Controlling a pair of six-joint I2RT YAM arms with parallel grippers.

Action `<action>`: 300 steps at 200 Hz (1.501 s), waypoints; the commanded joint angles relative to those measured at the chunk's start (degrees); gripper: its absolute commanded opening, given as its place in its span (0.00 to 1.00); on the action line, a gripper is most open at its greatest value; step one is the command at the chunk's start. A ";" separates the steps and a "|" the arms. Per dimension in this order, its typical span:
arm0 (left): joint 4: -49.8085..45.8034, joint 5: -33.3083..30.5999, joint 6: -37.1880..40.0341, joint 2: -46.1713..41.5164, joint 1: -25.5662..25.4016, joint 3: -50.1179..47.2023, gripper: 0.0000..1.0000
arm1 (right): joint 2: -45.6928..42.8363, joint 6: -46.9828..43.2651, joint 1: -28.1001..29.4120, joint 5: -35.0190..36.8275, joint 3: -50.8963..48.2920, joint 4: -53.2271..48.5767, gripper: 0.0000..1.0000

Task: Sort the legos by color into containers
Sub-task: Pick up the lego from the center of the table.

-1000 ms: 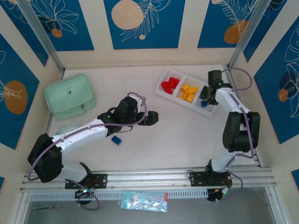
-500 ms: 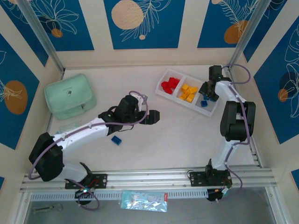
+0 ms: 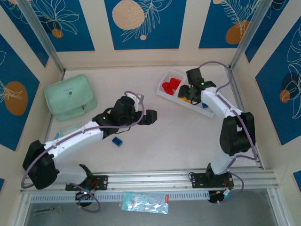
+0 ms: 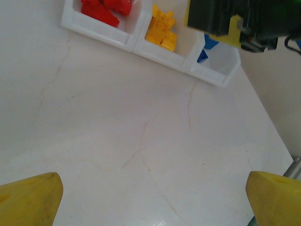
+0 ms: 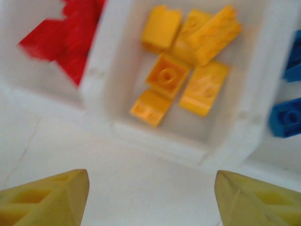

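The one loose blue brick (image 3: 117,141) lies on the table (image 3: 178,141) on the near side of the left gripper (image 3: 153,117), behind its fingertips and off to its left, close beside that arm. Its long axis seems to run slantwise, though it is too small to be sure. The left gripper's jaws are spread wide and empty, facing away from the brick toward the white tray (image 3: 161,93). Farther off, the right gripper (image 3: 185,92), also spread and empty, hovers over the yellow bricks (image 5: 188,70) in the middle compartment (image 5: 124,61), with the blue compartment (image 4: 222,63) just to its right. The left arm looks the nearer one to the brick.
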 commanded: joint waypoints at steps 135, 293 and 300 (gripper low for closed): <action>-21.52 -16.66 -3.58 -24.28 5.15 -11.07 0.99 | 15.58 -0.36 30.75 -8.90 11.98 3.52 0.81; -29.35 -23.44 -7.85 -35.88 6.47 -14.85 0.99 | 41.25 4.57 38.74 -7.90 38.89 -3.93 0.87; -29.14 -23.48 -7.98 -35.86 6.47 -14.92 0.99 | 41.91 4.26 39.00 -6.75 39.84 -5.08 0.87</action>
